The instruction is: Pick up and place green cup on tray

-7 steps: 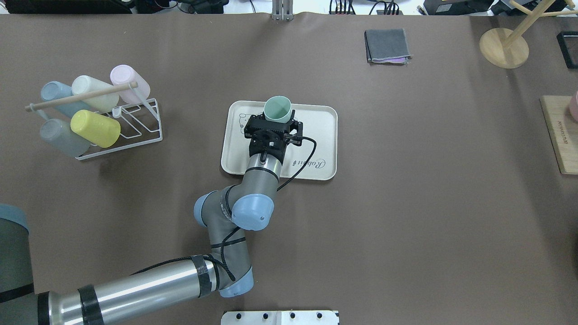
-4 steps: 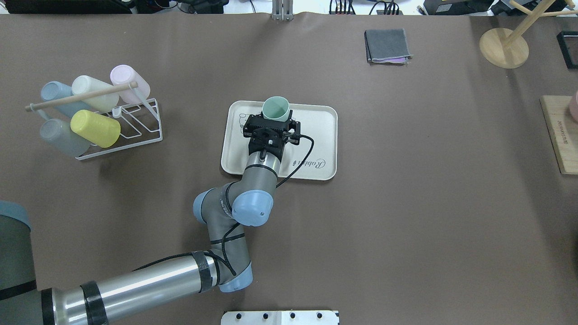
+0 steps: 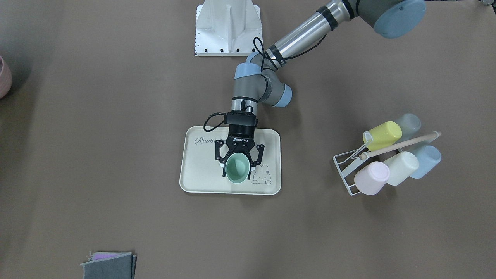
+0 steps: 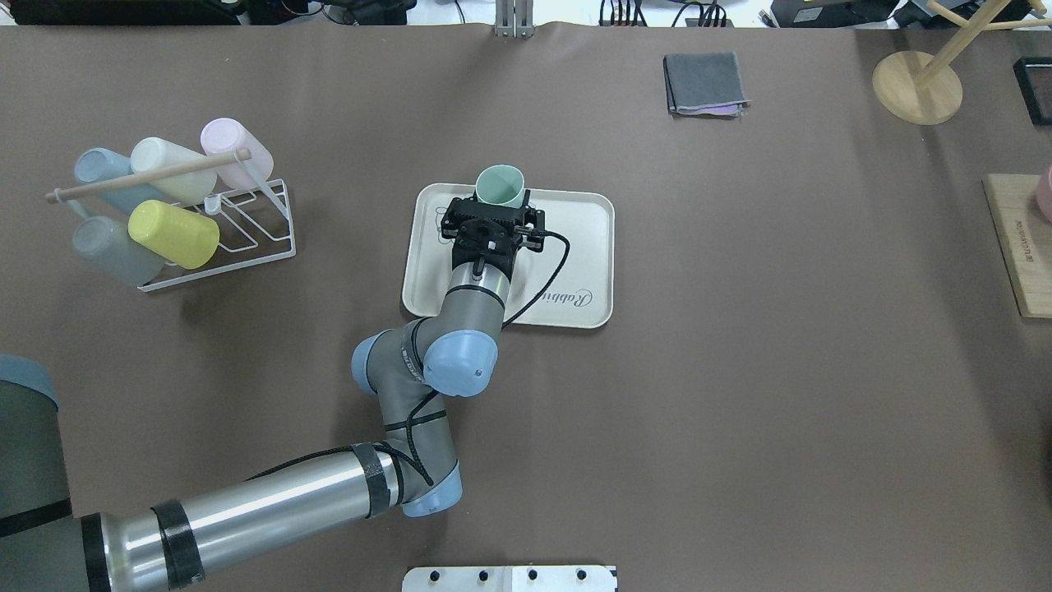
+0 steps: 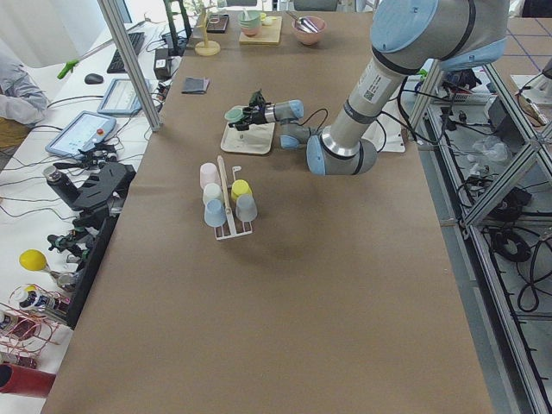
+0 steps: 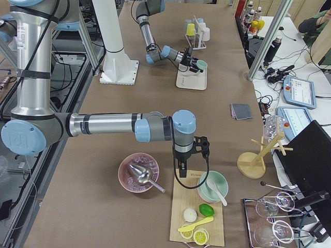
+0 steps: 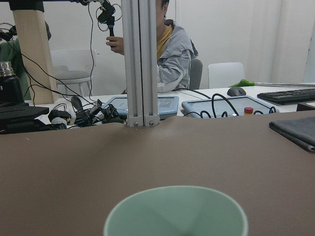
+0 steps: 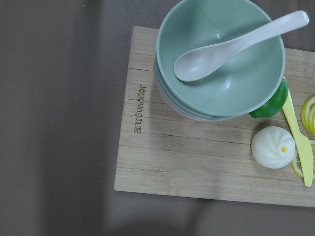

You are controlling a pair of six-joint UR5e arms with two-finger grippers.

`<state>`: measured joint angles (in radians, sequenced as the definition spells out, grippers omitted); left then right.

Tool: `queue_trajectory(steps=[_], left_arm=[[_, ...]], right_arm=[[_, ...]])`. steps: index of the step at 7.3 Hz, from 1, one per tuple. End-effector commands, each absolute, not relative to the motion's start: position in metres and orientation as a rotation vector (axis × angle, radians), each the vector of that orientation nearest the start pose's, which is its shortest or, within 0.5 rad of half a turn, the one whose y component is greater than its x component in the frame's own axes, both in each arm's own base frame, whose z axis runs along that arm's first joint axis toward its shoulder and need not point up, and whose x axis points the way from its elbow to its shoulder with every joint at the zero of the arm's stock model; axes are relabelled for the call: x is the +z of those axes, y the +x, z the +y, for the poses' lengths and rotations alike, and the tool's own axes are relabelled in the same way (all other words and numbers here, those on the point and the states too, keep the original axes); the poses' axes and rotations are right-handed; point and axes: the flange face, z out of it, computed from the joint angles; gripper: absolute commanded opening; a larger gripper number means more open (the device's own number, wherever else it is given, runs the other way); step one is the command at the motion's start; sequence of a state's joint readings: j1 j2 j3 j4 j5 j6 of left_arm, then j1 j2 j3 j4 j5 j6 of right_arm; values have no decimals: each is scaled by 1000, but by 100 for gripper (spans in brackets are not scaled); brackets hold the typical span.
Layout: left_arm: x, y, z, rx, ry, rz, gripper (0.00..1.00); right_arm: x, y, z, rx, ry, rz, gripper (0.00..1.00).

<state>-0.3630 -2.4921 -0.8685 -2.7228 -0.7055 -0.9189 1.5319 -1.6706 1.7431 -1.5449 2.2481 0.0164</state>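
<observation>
The green cup (image 3: 237, 167) stands upright, mouth up, between the fingers of my left gripper (image 3: 237, 166), which is shut on it. Cup and gripper are over the cream "Rabbit" tray (image 3: 201, 179), at its far side beside the bunny drawing. I cannot tell whether the cup's base touches the tray. In the overhead view the cup (image 4: 500, 185) overlaps the tray's (image 4: 579, 247) far rim. Its rim fills the bottom of the left wrist view (image 7: 175, 212). My right gripper (image 6: 182, 166) is open.
A white wire rack (image 4: 246, 238) with several pastel cups stands left of the tray. A folded grey cloth (image 4: 705, 82) and a wooden stand (image 4: 916, 86) are at the back right. Under my right wrist a wooden board (image 8: 197, 157) carries stacked bowls (image 8: 219, 54) with a spoon.
My left gripper has moved with the green cup a little toward the tray's far edge. The wrist has stretched further over the tray.
</observation>
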Motion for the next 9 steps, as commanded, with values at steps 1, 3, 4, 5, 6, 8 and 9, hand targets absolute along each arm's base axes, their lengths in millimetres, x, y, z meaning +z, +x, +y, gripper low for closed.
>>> queue_trajectory(steps=[1,3,4,5,6,8,9], left_arm=[[250,679,-481,-354,1237,757,19],[254,681,-479,-348,1234,752,27],[254,682,-478,-346,1233,753,37],[256,683,-475,-341,1231,753,45],[257,685,-472,-338,1229,755,56],[259,688,-467,-330,1226,757,63],[258,689,-463,-327,1225,761,100]], right_arm=[[625,53,-458,-54,77,-680,100],[624,53,-458,-55,79,-680,100],[624,53,-458,-55,79,-680,100],[624,53,-458,-56,79,-680,100],[624,53,-459,-57,81,-680,100],[623,53,-459,-59,84,-680,100],[623,53,-458,-59,83,-680,100]])
